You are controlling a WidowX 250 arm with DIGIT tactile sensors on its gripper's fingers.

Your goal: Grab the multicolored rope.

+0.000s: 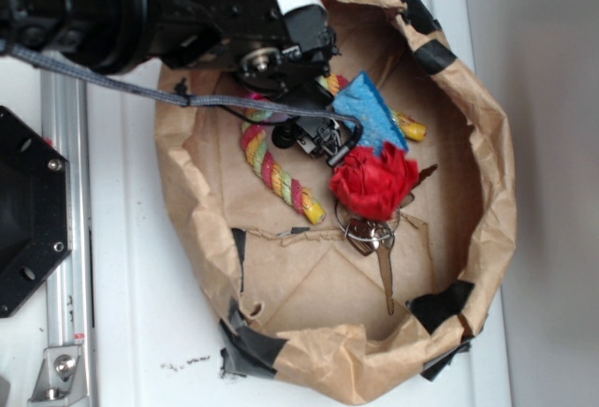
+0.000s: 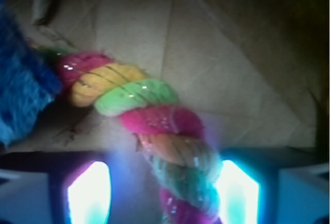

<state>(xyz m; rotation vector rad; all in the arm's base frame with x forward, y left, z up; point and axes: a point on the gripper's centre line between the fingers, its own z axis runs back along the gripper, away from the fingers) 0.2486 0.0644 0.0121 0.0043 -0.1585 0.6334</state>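
Observation:
The multicolored rope (image 1: 276, 175) lies curved on the floor of a brown paper bag (image 1: 487, 192), one yellow tip near the middle and the other end passing under the arm and a blue sponge (image 1: 370, 112). In the wrist view the rope (image 2: 139, 95) runs diagonally down between my two lit fingers (image 2: 88, 193). It touches the right finger, while a gap remains on the left side. My gripper (image 2: 162, 193) is open and straddles the rope. In the exterior view the gripper (image 1: 321, 136) sits low over the rope's bend, and the arm hides that part.
The blue sponge (image 2: 20, 90) lies over the right part of the rope. A red fabric flower (image 1: 374, 182) with keys (image 1: 370, 237) sits to the right of the gripper. The bag's crumpled walls, patched with black tape (image 1: 253, 346), rise all round. A metal rail (image 1: 65, 239) runs along the left.

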